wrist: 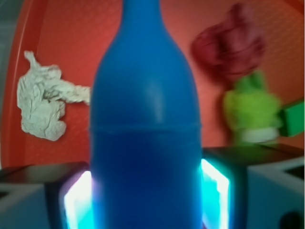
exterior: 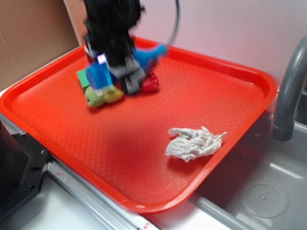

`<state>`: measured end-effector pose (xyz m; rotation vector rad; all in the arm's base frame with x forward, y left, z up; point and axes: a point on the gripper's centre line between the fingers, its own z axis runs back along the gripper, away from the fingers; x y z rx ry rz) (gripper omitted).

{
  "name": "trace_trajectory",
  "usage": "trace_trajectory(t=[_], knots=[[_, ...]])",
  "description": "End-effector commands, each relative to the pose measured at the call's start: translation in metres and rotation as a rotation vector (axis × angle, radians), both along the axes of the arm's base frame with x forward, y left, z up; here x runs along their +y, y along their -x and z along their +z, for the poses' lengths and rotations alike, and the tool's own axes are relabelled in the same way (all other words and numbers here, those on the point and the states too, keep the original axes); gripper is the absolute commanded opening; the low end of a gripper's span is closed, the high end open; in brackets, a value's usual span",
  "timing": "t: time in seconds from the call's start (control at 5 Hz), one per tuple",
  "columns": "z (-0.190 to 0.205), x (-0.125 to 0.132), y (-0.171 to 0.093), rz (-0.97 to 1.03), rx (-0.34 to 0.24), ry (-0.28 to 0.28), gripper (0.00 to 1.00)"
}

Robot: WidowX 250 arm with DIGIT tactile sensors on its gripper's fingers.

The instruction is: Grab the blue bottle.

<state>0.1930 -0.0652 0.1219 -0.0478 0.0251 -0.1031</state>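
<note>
while the exterior shot is motion-blurred around the arm, the wrist view makes it pretty plain: the black widowx gripper (exterior: 115, 72) has its two pads closed against the body of the smooth bright blue plastic bottle (wrist: 145, 138), one pad on each side, with a cyan-white glow where the finger pads (wrist: 214, 195) meet the plastic. so it's closed down to bottle width and holding it.

from the outside, the bottle lies roughly sideways in the gripper over the far left part of the orange-red textured plastic tray (exterior: 144, 143), round base toward the camera, narrow neck pointing back and to the right. can't tell whether it's lifted clear of the tray or touching it.

just under and beside the gripper there's a small green square block (exterior: 83, 78), a fuzzy lime-green plush toy (exterior: 103, 96) and a crinkly dark red soft object (exterior: 150, 82), all bunched close together. a crumpled white paper towel (exterior: 194, 143) lies well apart from them near the tray's right edge.

tray sits partly over a stainless steel sink (exterior: 259, 191), with a grey curved faucet (exterior: 288, 91) on the right.

no brand, label or readable writing on the bottle or anything else.
</note>
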Motion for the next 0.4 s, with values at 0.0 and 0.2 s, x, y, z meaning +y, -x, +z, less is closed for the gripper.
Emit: trace_trajectory(t=[0.0, 0.2], knots=[[0.0486, 0.0483, -0.0075, 0.144, -0.116, -0.031, 0.00], [0.0483, 0.0501, -0.0111, 0.153, -0.114, -0.059, 0.00]])
